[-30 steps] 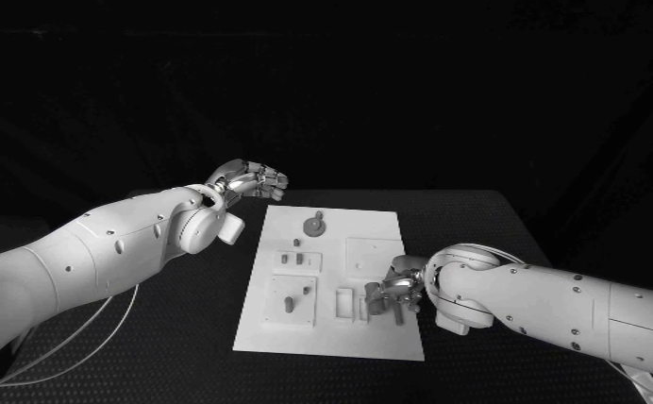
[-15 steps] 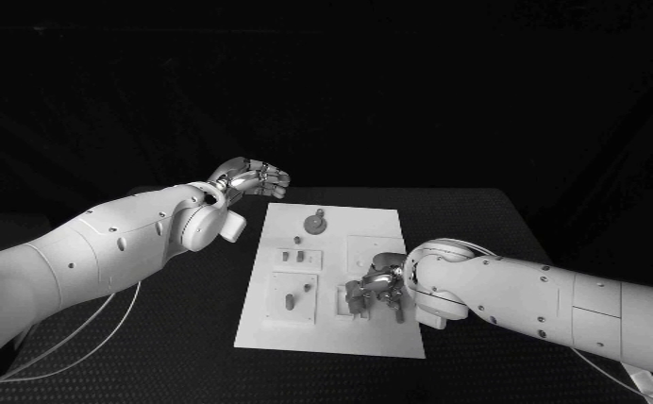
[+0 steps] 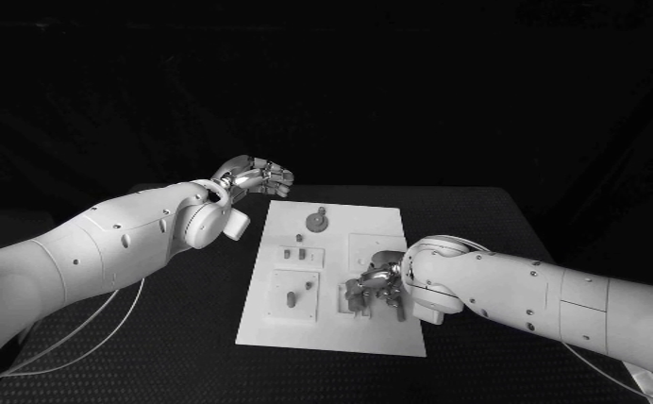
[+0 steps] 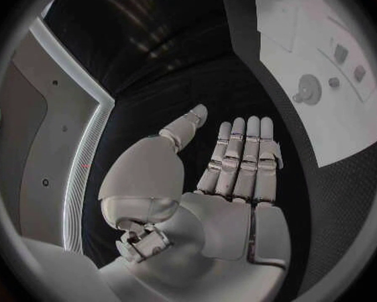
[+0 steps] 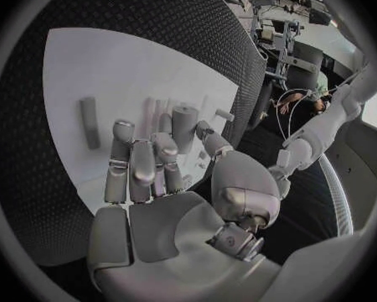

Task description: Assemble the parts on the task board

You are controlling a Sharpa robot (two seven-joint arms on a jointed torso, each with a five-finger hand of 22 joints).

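While the right hand [image 3: 372,289] hovers over the task board [image 3: 385,220], fingers closed on a part, go gently. Release the upright part [image 5: 184,124] between its thumb and fingers into the tray.

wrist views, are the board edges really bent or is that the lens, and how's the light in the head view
Lens: in the left wrist view the board edge bows, and in the right wrist view its edge curves too, while the head view shows the board straight-sided. The head view is dark beyond the table; the board and arms are bright.
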